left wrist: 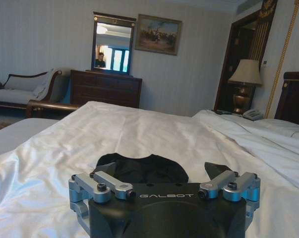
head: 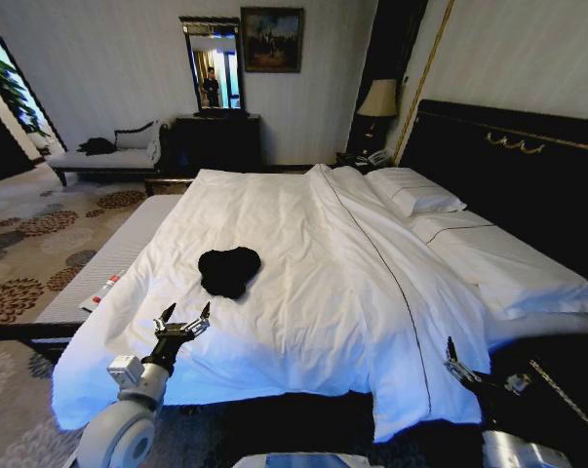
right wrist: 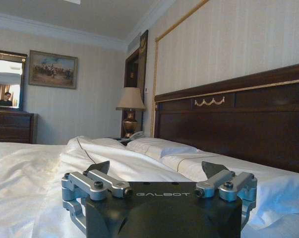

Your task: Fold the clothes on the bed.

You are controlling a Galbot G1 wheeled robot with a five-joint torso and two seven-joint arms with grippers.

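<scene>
The clothes (head: 228,269) lie as one crumpled black heap on the white duvet of the bed (head: 313,244), left of its middle. My left gripper (head: 185,316) hovers open just short of the heap, near the foot of the bed. From the left wrist, the clothes (left wrist: 139,166) sit right beyond the open left gripper (left wrist: 156,174), with nothing between its fingers. My right gripper (head: 450,357) is low at the bed's near side on the right, far from the clothes. In the right wrist view the right gripper (right wrist: 156,169) stands open and empty over the duvet.
A dark headboard (head: 508,161) and white pillows (head: 415,195) run along the right. A long bench (head: 103,263) with small items flanks the bed's left side. Beyond stand a dresser with mirror (head: 215,136), a chaise (head: 108,156) and a lamp (head: 378,97).
</scene>
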